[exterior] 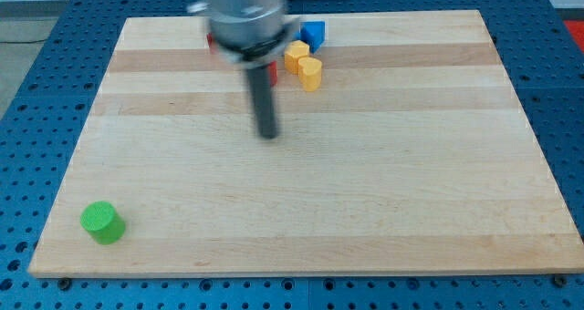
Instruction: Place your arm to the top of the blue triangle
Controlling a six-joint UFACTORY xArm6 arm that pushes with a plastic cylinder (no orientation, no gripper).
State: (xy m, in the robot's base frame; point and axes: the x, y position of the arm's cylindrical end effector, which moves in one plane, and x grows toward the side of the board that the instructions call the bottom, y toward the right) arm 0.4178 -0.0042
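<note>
My tip point(267, 134) is the lower end of the dark rod, a little above the board's middle. A blue block point(313, 33), its shape hard to make out, sits near the view's top edge, up and to the right of my tip. Two yellow blocks point(297, 55) point(310, 73) lie just below the blue one, right of the rod. A red block point(272, 71) shows partly behind the rod, with another bit of red point(209, 42) at the arm's left. The blurred arm body hides part of this cluster.
A green cylinder point(101, 222) stands near the board's bottom left corner. The wooden board point(411, 182) lies on a blue perforated table point(36, 73).
</note>
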